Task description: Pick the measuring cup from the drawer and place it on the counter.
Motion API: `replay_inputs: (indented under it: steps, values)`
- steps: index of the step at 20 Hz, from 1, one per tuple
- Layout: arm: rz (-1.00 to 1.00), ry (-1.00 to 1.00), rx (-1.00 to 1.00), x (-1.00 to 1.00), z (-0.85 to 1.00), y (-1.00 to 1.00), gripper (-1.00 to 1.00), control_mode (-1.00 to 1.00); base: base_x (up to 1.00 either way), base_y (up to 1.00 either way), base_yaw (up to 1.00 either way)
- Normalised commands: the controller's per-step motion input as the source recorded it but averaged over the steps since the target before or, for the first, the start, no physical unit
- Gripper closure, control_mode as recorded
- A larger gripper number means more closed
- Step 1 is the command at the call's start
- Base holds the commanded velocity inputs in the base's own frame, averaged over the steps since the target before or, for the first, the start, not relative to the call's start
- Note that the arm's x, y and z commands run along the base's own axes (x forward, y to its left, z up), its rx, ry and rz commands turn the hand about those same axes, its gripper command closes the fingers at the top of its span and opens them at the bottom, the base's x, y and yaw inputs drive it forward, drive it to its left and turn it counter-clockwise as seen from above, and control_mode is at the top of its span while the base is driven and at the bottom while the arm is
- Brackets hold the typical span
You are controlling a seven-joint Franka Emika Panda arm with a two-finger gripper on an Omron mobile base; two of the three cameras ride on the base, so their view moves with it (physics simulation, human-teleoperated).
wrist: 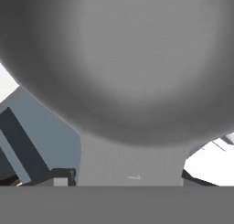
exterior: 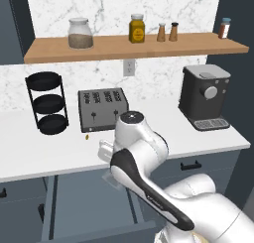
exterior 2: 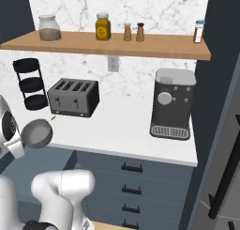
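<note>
Above the white counter (exterior 2: pixel 117 126); end effector (wrist: pixel 130 182) clenched on the measuring cup (exterior 2: pixel 38 133).

White arm bent forward and low, end effector (wrist: pixel 123 184) clamped shut

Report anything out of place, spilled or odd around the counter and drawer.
A tiny yellow-brown speck lies loose on the counter just in front of the toaster; too small to identify. The drawer stands open, and the measuring cup is in the air at the counter's edge, gripped by its handle. Nothing spilled or damaged.
</note>
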Motion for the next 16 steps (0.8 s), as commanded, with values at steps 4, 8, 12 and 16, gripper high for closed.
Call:
replay_inputs:
  steps: [4, 8, 12, 16]
  values:
    - [-0.09, -0.01, 0.00, 0.77, 0.68, -0.83, 1.00, -1.00, 0.00, 0.00, 0.00]
    - [-0.03, 0.00, -0.03, 0.97, 0.25, -0.74, 1.00, -1.00, 0.00, 0.00, 0.00]
    - [0.00, 0.00, -0.07, 1.00, -0.04, -0.52, 1.00, -1.00, 0.00, 0.00, 0.00]
    - [0.00, 0.00, -0.01, 1.00, -0.45, -0.60, 1.00, -1.00, 0.00, 0.00, 0.00]
